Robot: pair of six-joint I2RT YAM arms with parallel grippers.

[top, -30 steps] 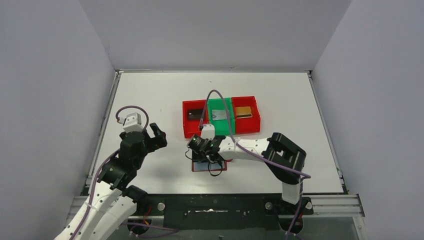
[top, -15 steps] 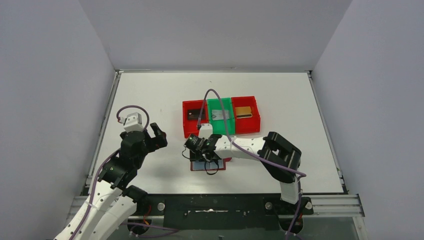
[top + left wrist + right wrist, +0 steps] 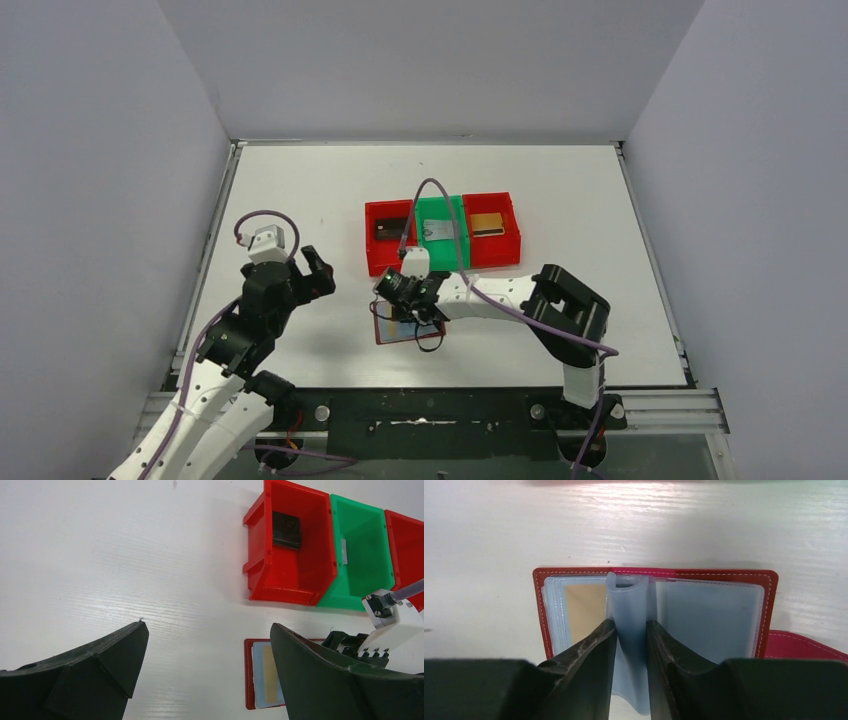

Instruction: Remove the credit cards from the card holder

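Note:
The dark red card holder (image 3: 383, 332) lies open on the table in front of the bins, its pale blue-grey sleeves (image 3: 709, 615) facing up. A gold credit card (image 3: 583, 606) sits inside the left sleeve and also shows in the left wrist view as a gold credit card (image 3: 270, 675). My right gripper (image 3: 631, 626) is shut on a bowed middle sleeve (image 3: 629, 605), pinching it upright. My right gripper (image 3: 405, 310) covers most of the holder from above. My left gripper (image 3: 315, 270) hangs open to the left, holding nothing.
Three bins stand in a row behind the holder: a red bin (image 3: 374, 255) holding a dark card (image 3: 390, 228), a green bin (image 3: 442, 258) holding a silvery card (image 3: 442, 231), and a red bin (image 3: 508, 250) holding a gold card (image 3: 488, 224). A purple cable arcs over them.
My right gripper's jaws have closed onto the middle sleeve, and the holder has slid slightly left. The left arm has stayed where it was.

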